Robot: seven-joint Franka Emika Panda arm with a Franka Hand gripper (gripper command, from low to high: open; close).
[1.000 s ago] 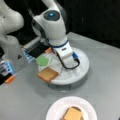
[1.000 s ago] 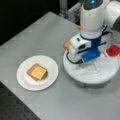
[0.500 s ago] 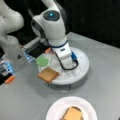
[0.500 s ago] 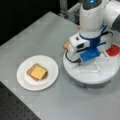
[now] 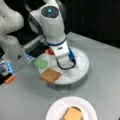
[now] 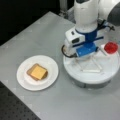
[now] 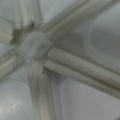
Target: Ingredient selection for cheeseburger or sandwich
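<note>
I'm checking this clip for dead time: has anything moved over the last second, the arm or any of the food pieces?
The arm rose a little and the tray turned slightly. The gripper hangs low over the sectioned tray; the stack on the plate lies where it was, but the bread square, green leaf and red disc have shifted slightly with the tray.

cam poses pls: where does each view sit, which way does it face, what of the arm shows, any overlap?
Front view: raised, tray ahead, plate at bottom; arm and its base show.
Front view: raised, opposite side; plate left, tray right, arm above it.
Wrist view: straight down on tray dividers; no claw visible.
Shared: tray in all; plate and stack in both front views.
</note>
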